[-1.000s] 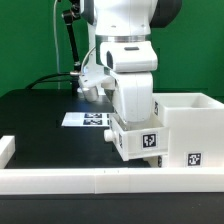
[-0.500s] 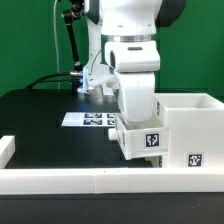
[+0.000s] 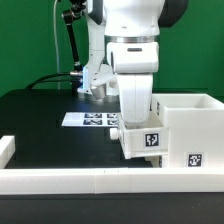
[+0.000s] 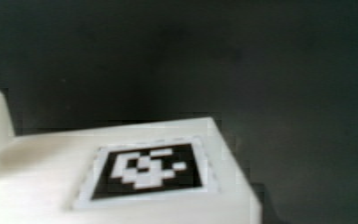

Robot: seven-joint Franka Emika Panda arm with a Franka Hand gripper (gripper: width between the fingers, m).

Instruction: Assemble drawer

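Jaws hidden behind the arm body, state couldn't be told. Gripper (image 3: 137, 128) sat over a small white drawer box (image 3: 143, 140), tag (image 4: 149, 170) on its face, touching the larger open white box (image 3: 190, 125) at 3 o'clock. Marker board (image 3: 88, 119) lay at 9 o'clock, white rail (image 3: 60, 180) at 6.

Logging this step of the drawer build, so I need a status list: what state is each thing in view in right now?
Small drawer box: upright, tag facing the camera, under the arm, against the big box.
Big box: upright on the table, open top.
Marker board: flat on the table.
Hand: fingers hidden, open or shut unclear.
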